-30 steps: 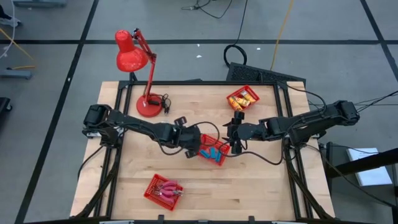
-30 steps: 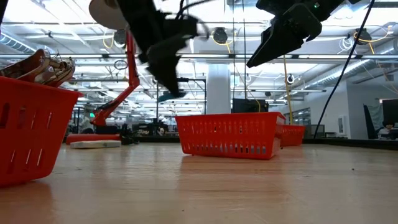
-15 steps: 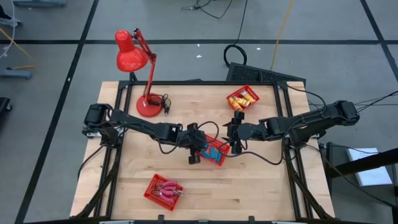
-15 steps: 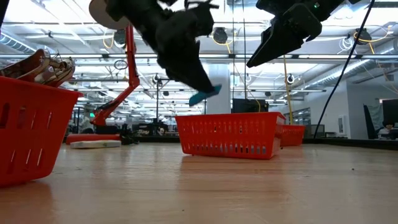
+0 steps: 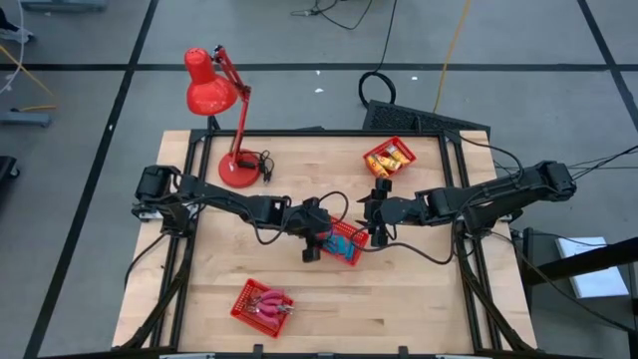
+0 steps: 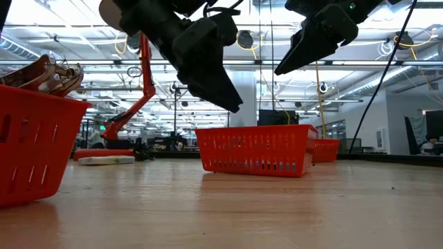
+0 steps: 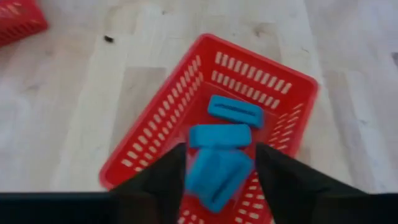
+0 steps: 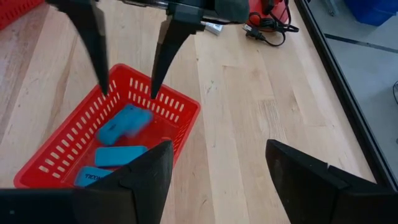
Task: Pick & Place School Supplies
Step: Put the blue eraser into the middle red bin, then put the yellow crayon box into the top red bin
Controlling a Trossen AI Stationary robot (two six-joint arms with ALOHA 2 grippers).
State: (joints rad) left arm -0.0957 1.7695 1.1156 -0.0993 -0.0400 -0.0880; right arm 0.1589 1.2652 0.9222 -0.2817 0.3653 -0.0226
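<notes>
My left gripper (image 5: 317, 239) (image 7: 221, 155) hangs open over the near left end of a red mesh basket (image 5: 349, 245) (image 7: 261, 62) at mid-table, fingers slanting down. Four blue blocks lie in the basket. One blue block (image 7: 217, 177) (image 8: 124, 124) sits just below the open fingers, apart from them. The other three blue blocks (image 7: 235, 111) (image 7: 219, 135) lie beside it. My right gripper (image 5: 377, 229) (image 8: 217, 180) waits open above the basket's right side, holding nothing.
A basket of yellow-orange packets (image 5: 389, 158) stands at the far right. A basket of pink-handled tools (image 5: 264, 302) (image 6: 34, 138) stands near the front edge. A red desk lamp (image 5: 214, 90) stands at the far left. Bare wood lies between them.
My left gripper has gone a little toward the table's right edge, over the basket, and tipped its fingers downward. It has let go of the blue block it carried, and the block has dropped from the fingertips into the basket.
</notes>
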